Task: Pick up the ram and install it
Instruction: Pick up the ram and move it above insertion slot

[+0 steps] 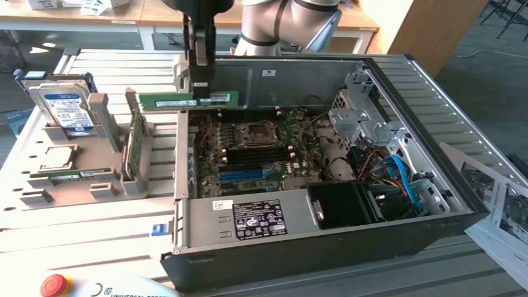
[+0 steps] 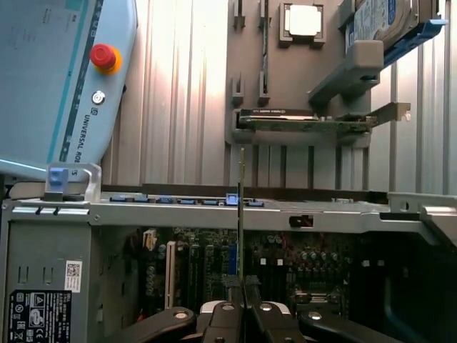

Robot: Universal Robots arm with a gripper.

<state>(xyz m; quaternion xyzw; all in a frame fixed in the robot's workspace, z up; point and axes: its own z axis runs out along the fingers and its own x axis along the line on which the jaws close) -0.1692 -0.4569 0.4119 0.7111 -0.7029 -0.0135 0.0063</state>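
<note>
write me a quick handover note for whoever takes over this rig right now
Tool: shut on the ram, gripping its upper edge; the stick is held level.
Where: the ram hangs in the air over the far corner of the open computer case, on the exterior view's left, above the motherboard and not touching it. A second, similar stick lies in the parts tray beside the case.
Done: ram picked up and lifted.
Left: it is not in any slot yet, so the install is not done.
</note>
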